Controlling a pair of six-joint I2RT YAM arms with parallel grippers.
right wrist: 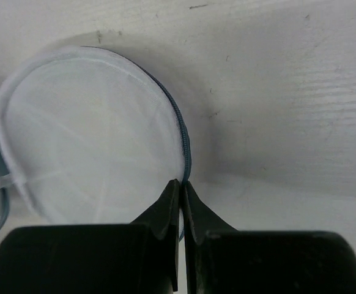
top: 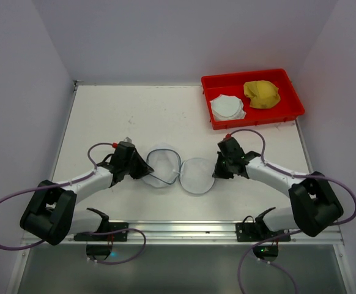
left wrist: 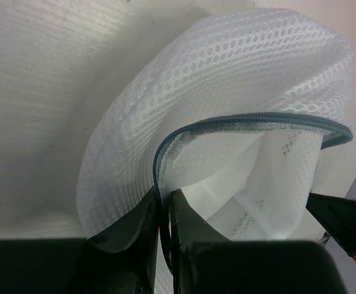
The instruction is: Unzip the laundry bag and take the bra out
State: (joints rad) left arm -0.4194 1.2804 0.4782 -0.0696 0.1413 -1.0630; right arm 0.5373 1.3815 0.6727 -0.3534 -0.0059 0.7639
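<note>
no readable text anywhere tbh, just faint grey print on white fabric [left wrist: 286,144] inside the laundry bag [left wrist: 227,73], way too blurry

Pale walls [top: 184,37] enclose a white, perhaps wooden, table [top: 117,116].

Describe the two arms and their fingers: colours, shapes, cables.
Both the left arm and the right arm have white tubular links joined by bulky black housings. A lilac cable loops out from each arm and runs to the wrist, ending in a small red plug. The fingers are matte black and taper to thin wedge tips.
</note>
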